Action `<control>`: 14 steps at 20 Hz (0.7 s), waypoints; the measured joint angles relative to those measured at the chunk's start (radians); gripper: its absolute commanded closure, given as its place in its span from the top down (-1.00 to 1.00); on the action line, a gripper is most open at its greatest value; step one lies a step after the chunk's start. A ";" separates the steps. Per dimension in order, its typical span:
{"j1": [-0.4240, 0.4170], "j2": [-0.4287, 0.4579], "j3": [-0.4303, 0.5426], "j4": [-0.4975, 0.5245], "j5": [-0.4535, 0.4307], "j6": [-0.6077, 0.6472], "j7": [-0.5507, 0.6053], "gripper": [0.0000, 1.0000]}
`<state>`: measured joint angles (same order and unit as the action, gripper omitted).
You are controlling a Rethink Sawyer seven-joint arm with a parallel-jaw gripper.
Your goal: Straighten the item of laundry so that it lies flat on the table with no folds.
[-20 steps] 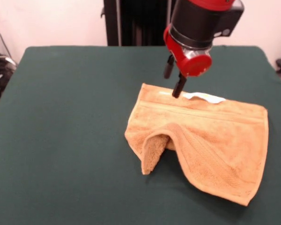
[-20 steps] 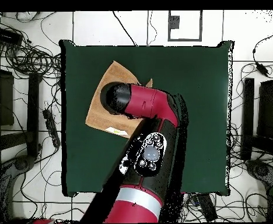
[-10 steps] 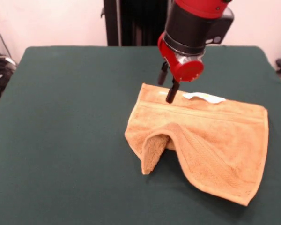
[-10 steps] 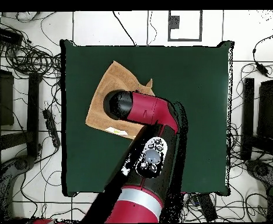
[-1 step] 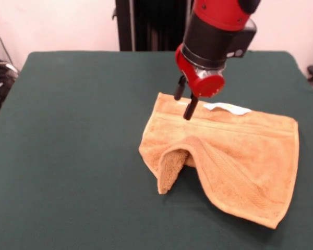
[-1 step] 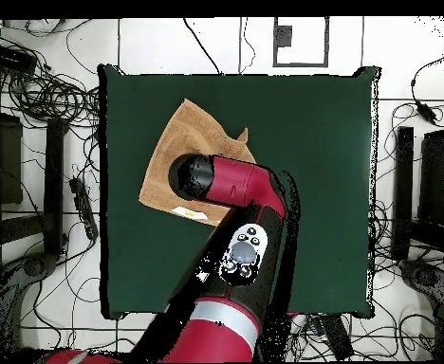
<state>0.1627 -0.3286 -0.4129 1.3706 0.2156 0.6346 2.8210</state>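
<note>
Cables: tangled black cables (image 6: 46, 90) lie on the floor beside the table, more (image 6: 417, 133) on the opposite side.
Dark stand: a black upright frame (image 5: 146, 23) rises behind the table's far edge.
Wall: pale (image 5: 57, 23).

Towel (image 5: 229, 159) sits right of centre on the table (image 5: 73, 156), one corner folded over at its lower left. Gripper (image 5: 183, 104) hangs over its upper-left corner, tag (image 5: 227, 108) just right.
</note>
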 measured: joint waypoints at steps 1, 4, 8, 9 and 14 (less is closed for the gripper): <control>0.004 0.011 0.000 0.001 0.000 -0.011 0.000 1.00; 0.010 0.031 0.000 0.006 0.000 -0.033 0.000 1.00; 0.015 0.061 0.000 0.016 0.000 -0.068 0.000 1.00; 0.015 0.077 -0.001 0.023 0.000 -0.086 0.000 1.00; 0.018 0.123 -0.007 0.039 0.001 -0.131 0.000 1.00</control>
<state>0.1805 -0.2059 -0.4202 1.4096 0.2167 0.5040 2.8212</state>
